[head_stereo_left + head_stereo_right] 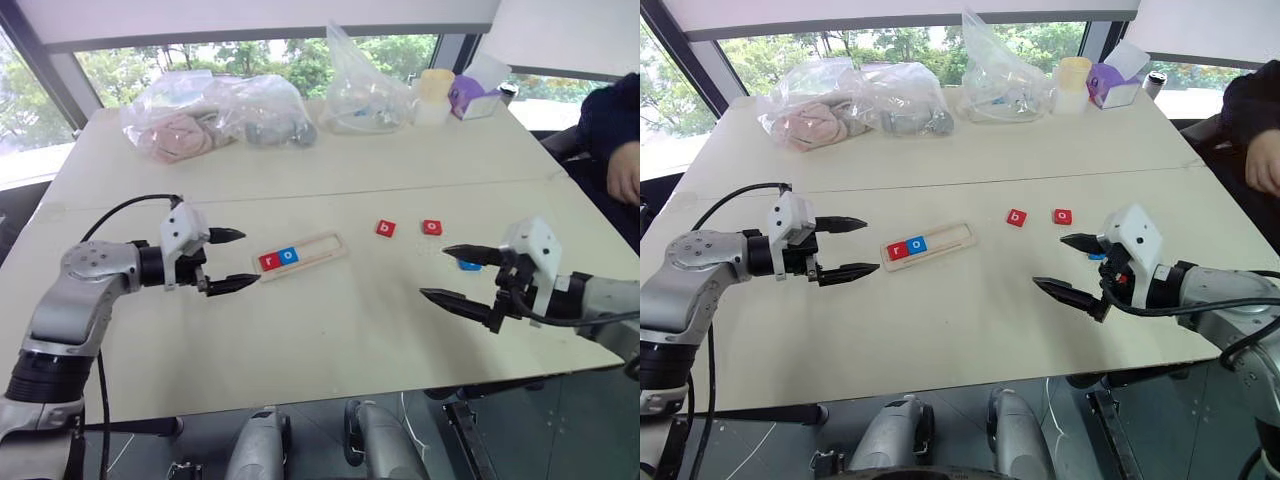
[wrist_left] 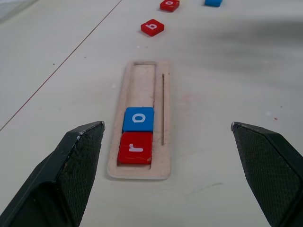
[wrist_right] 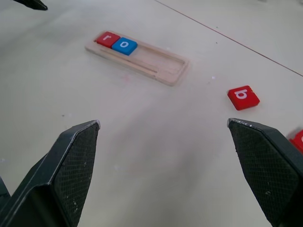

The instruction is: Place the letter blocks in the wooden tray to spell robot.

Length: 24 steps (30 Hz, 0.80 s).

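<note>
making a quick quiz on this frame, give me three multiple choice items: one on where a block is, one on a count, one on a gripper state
1. Where does the red b block lie?
A. in the wooden tray
B. on the table beside the red o block
C. in the left gripper

2. How many blocks sit in the wooden tray?
A. two
B. four
C. none

3. How does the left gripper stand?
A. shut on a block
B. shut and empty
C. open and empty

Answers:
1 B, it lies on the bare table next to the red o block.
2 A, only the red r block and blue o block fill it.
3 C, its fingers are spread with nothing between.
</note>
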Tool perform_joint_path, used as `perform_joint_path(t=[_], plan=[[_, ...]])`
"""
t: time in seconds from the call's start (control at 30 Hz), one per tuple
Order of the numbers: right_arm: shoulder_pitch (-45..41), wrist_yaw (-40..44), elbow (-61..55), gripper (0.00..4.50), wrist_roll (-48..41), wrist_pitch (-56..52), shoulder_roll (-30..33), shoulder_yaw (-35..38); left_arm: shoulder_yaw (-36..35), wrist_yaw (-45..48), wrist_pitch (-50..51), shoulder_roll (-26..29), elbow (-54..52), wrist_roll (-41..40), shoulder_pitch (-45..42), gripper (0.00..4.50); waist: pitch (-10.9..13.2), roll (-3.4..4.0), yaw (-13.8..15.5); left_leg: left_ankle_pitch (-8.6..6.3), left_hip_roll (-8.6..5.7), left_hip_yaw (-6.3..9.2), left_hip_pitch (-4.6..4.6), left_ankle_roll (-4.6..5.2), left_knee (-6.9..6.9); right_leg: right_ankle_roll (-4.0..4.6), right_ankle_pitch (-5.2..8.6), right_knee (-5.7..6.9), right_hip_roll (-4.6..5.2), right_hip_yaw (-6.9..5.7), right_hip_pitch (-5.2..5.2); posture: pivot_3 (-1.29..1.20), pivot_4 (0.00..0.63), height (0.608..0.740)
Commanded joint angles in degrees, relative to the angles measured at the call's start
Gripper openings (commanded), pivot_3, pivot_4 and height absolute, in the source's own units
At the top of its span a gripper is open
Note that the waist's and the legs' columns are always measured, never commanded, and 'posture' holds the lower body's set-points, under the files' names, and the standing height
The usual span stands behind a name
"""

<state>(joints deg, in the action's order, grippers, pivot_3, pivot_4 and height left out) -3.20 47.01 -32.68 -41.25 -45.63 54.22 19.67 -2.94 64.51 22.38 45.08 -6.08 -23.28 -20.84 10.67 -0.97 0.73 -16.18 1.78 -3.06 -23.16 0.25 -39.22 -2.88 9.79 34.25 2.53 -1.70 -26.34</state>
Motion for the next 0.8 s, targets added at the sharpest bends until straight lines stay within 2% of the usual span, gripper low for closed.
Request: perform_joint_path(t=[0.03, 0.33, 0.63, 0.8], plan=[[-0.4, 1.0, 0.6, 4.45, 0.9, 1.6, 1.5, 1.8, -1.0, -1.1, -0.1, -0.2, -2.6, -0.7, 0.0, 4.50, 0.0, 0.00, 0.0, 0.00, 0.00, 0.00, 0.00, 0.00, 0.00, 0.00, 0.00, 0.00, -0.01, 0.00, 0.00, 0.00, 0.150, 0.740], [-1.5, 0.7, 0.9, 4.45, 2.2, 2.5, 1.1, -1.0, 0.1, -3.2, 1.6, -1.1, -4.0, -0.9, -0.9, 4.50, 0.0, 0.00, 0.0, 0.00, 0.00, -0.02, 0.01, 0.00, 0.00, 0.00, 0.00, 0.01, -0.01, 0.00, 0.00, 0.00, 0.150, 0.740], [-3.5, 0.9, 1.4, 4.45, 3.3, 2.2, 1.8, -2.8, 3.8, -4.5, -4.4, -4.9, -0.7, 3.1, -0.1, 4.50, 0.0, 0.00, 0.0, 0.00, -0.03, -0.04, 0.01, 0.00, -0.01, 0.01, -0.02, 0.01, 0.00, 0.01, 0.01, 0.00, 0.150, 0.740], [-4.0, -0.1, 1.0, 4.45, 3.3, 1.9, 1.1, -3.0, 3.9, -3.9, -5.6, -5.1, 2.0, 3.8, -1.0, 4.50, 0.0, 0.00, 0.0, 0.00, -0.02, -0.04, 0.02, 0.00, -0.01, 0.03, -0.03, 0.03, -0.01, 0.01, 0.01, 0.00, 0.150, 0.740]])
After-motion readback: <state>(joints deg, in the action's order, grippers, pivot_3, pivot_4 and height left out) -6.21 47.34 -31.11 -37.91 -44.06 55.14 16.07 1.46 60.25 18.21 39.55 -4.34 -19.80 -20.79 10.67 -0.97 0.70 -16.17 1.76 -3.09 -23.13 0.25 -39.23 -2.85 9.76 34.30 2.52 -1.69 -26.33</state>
